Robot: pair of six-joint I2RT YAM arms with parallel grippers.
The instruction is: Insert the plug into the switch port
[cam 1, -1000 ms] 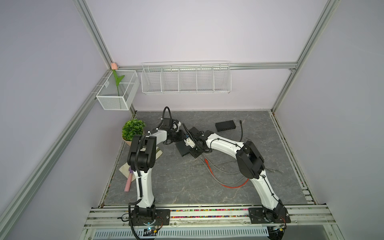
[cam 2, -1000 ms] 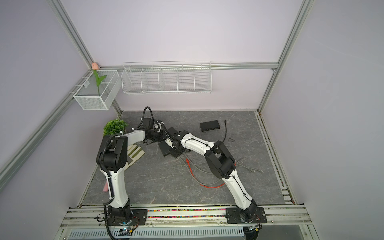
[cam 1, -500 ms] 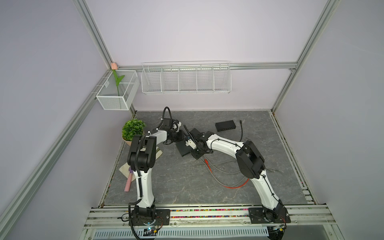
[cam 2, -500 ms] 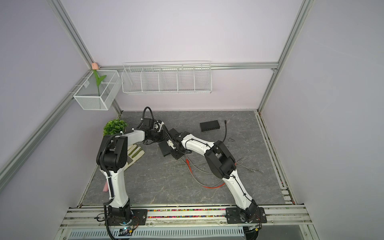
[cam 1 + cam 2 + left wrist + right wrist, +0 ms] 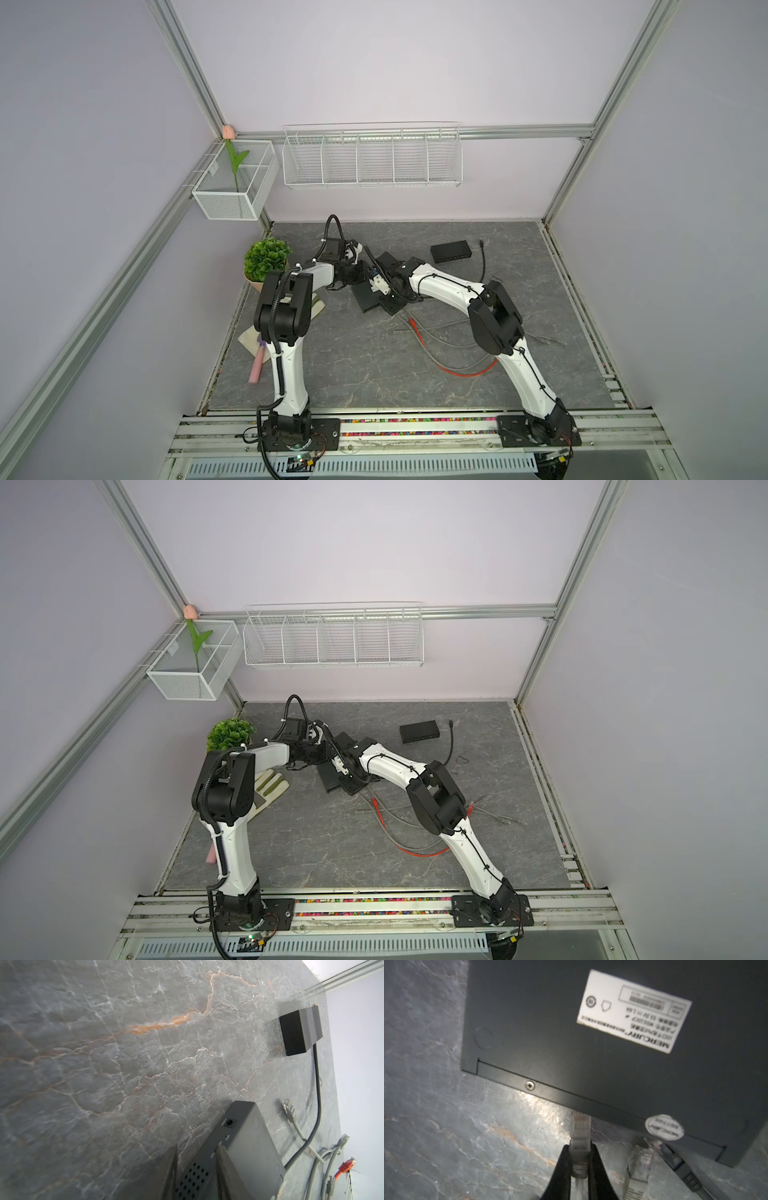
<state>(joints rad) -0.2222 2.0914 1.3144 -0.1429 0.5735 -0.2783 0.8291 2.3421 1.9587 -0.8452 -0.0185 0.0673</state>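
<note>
**Two claws meet at one switch, plug tip at its edge**

One grey plug [image 5: 579, 1136] sits pinched in the right claw [image 5: 579, 1150], whose black fingers [image 5: 564, 1159] are closed on the plug's boot. The clear tip points at the long edge of the switch [image 5: 550, 1022] and reaches right up to it. Whether it has entered a port cannot be told. The switch lies label side up on the grey stone surface [image 5: 446, 1126], left of centre and towards the far side in both top views [image 5: 365, 299] [image 5: 328, 777].

The left claw [image 5: 197, 1153] is clamped across the vented end of the switch, one finger on each side. Just beside the held plug, a second grey plug [image 5: 638, 1161] and a black plug [image 5: 679, 1163] point at the same edge.

Further right, grey cables [image 5: 436, 332] and a red cable [image 5: 457, 365] trail loose across the surface. A second switch [image 5: 451, 251] rests far right with a black cable [image 5: 483, 266] next to it. A potted plant [image 5: 267, 257] stands far left, and a glove [image 5: 270, 785] lies nearer, partly under the left arm
</note>
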